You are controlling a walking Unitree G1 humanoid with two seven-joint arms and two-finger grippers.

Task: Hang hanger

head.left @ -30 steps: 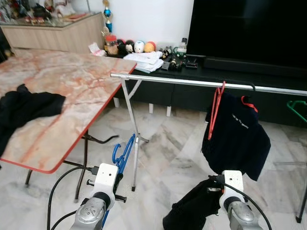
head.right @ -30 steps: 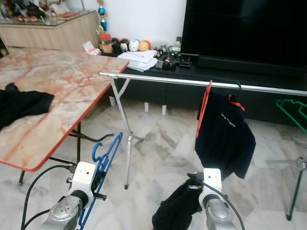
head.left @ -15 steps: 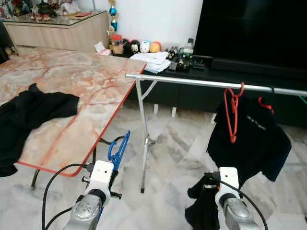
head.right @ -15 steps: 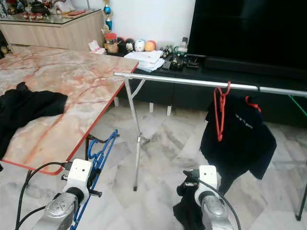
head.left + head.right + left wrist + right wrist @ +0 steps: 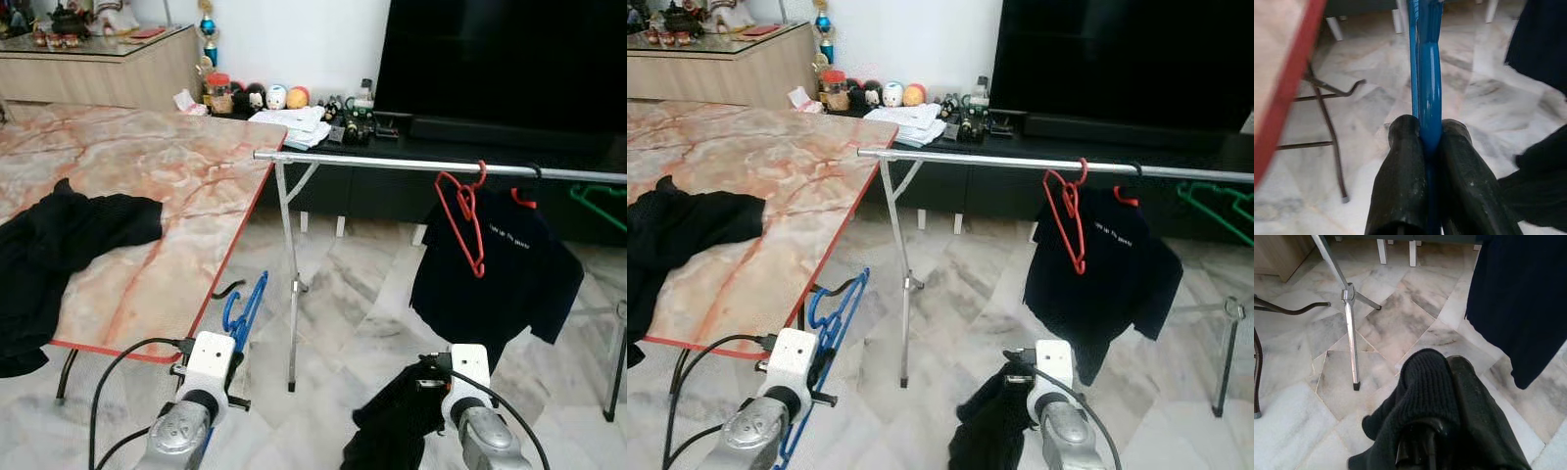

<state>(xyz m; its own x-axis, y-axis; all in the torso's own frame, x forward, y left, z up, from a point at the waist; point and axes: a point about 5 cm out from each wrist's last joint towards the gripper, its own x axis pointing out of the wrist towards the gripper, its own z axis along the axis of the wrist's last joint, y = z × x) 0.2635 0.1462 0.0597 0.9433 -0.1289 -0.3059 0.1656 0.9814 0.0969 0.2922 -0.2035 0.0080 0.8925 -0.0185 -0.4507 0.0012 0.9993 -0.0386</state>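
Note:
My left gripper [image 5: 1430,147] is shut on a blue hanger [image 5: 245,311], held low beside the table's red edge. Its two black fingers [image 5: 1400,181] clamp the blue bar between them. At the lower right, my right gripper [image 5: 1442,382] is shut on a black knit garment [image 5: 397,426] that droops toward the floor. A silver clothes rail [image 5: 392,164] runs across the middle. On it hang an empty red hanger [image 5: 465,217] and a dark navy shirt [image 5: 495,274] on another red hanger.
A marble-top table [image 5: 147,186] with a red edge stands on the left, with black clothing [image 5: 59,245] lying on it. A green hanger [image 5: 598,204] hangs at the rail's far right. A black TV unit [image 5: 509,69] and cluttered shelf stand behind. The rail's leg [image 5: 290,294] stands on the marble floor.
The camera has shifted, so the rail and shirt sit a little differently in view. The black garment in my right gripper has swung out to the left. Both grippers keep their hold.

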